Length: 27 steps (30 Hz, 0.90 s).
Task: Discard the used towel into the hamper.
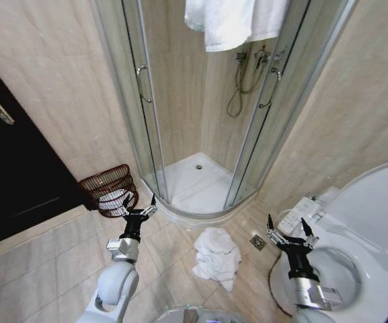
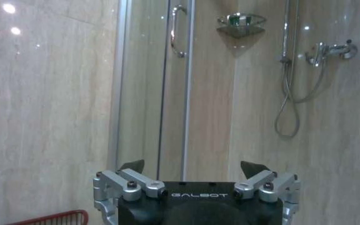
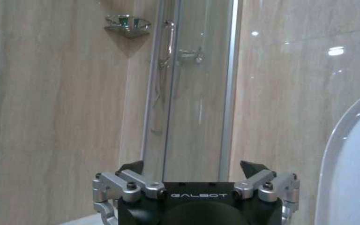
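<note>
A crumpled white used towel (image 1: 216, 260) lies on the tiled floor in front of the shower, between my two arms. The hamper (image 1: 109, 189), a dark reddish-brown basket with something white inside, stands against the wall left of the shower; its red rim (image 2: 54, 218) shows low in the left wrist view. My left gripper (image 1: 139, 204) is raised and open, just right of the hamper and left of the towel. My right gripper (image 1: 288, 227) is raised and open to the right of the towel, above the toilet. In the wrist views both the left gripper (image 2: 194, 167) and the right gripper (image 3: 192, 167) hold nothing.
The glass corner shower (image 1: 200, 121) stands ahead, with a white towel (image 1: 233, 20) hung over its top. A toilet (image 1: 355, 242) sits at the right, with a floor drain (image 1: 258, 241) beside it. A dark door (image 1: 12, 168) stands at the left.
</note>
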{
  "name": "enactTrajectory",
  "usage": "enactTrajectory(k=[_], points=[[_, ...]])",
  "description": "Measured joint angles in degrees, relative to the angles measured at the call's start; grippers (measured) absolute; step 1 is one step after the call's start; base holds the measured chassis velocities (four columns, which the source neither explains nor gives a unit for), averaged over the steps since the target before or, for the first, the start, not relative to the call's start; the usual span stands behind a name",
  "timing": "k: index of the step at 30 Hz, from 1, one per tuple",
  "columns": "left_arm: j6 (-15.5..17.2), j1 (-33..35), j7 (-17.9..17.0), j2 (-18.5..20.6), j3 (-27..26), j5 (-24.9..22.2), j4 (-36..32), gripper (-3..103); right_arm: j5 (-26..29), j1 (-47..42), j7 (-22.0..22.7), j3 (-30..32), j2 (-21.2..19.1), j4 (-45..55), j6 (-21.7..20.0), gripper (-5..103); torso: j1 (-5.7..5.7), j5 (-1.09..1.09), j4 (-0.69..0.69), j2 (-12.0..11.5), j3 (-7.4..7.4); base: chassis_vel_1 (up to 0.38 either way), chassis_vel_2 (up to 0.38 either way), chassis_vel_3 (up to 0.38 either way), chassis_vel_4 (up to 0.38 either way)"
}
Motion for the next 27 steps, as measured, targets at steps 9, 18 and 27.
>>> enactTrajectory(k=[9,18,27], points=[[0.6,-0.3,-2.7,-0.1,0.4,-0.2,0.4,100,0.3,0.0,-0.6,0.0,0.0,0.0,0.0,100,0.81,0.00,0.00,1.9,1.03,0.000,0.000,0.000,0.000],[1.4,-0.8,-4.5,0.0,0.4,-0.3,0.7,100,0.4,-0.1,-0.7,-0.2,0.0,0.5,-0.6,100,1.80,0.00,0.00,4.0,2.22,0.000,0.000,0.000,0.000],[3.1,-0.8,-5.4,0.6,-0.7,-1.3,0.3,100,1.2,0.6,-0.8,-0.8,0.0,1.9,-2.0,100,2.86,0.00,0.00,6.5,3.58,0.000,0.000,0.000,0.000]])
